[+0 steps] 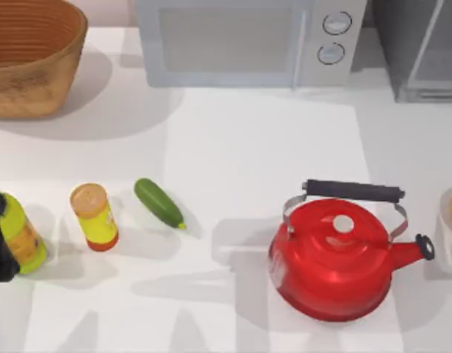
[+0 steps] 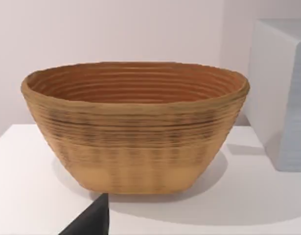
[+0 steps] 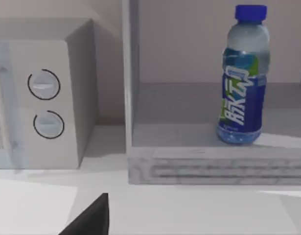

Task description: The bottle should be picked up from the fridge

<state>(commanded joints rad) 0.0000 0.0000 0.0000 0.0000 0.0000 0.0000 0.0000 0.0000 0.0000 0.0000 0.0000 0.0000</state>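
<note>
The bottle (image 3: 242, 78) is seen upright on a shelf inside the fridge (image 3: 140, 161), which appears open toward the right wrist camera, just beside the microwave (image 3: 47, 98). Nothing is touching the bottle, so the pickup is judged as not yet begun. Whether either claw is spread or pressed together cannot be told.

In the top view, a red kettle (image 1: 336, 257) is placed on the right half of the table (image 1: 248, 147), between the near edge and the fridge. It could be struck if the right arm is moved forward too low. The tall, narrow bottle could also be tipped over by an off-centre approach, or knocked against the fridge frame.
</note>
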